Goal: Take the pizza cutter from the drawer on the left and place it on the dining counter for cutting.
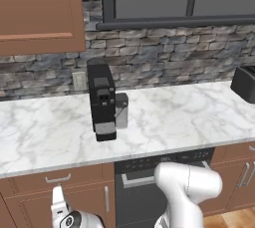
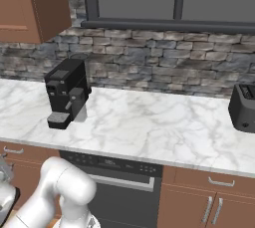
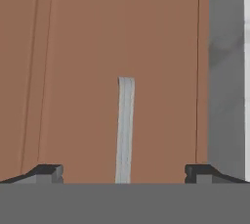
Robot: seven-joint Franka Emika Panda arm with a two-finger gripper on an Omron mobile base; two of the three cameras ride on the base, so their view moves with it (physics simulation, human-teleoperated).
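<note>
The drawer (image 1: 74, 176) is shut, its reddish-brown front just under the marble worktop at the left, and its small curved silver handle (image 1: 58, 177) sits a little above my gripper (image 1: 59, 203). In the hand view the drawer front (image 3: 83, 71) is very close. The silver handle (image 3: 125, 130) runs straight up between my two dark fingertips (image 3: 46, 173), which stand wide apart on either side of it without touching it. My gripper (image 3: 123, 174) is open and holds nothing. From the right base view the drawer (image 2: 20, 153) is at the far left edge. The pizza cutter is hidden, and the dining counter is out of view.
A black coffee machine (image 1: 102, 100) stands on the marble worktop (image 1: 174, 117) above the drawer, with a black toaster (image 1: 245, 83) at the far right. The black dishwasher front (image 1: 144, 184) lies right of the drawer, and a cabinet door (image 1: 87, 202) sits below it.
</note>
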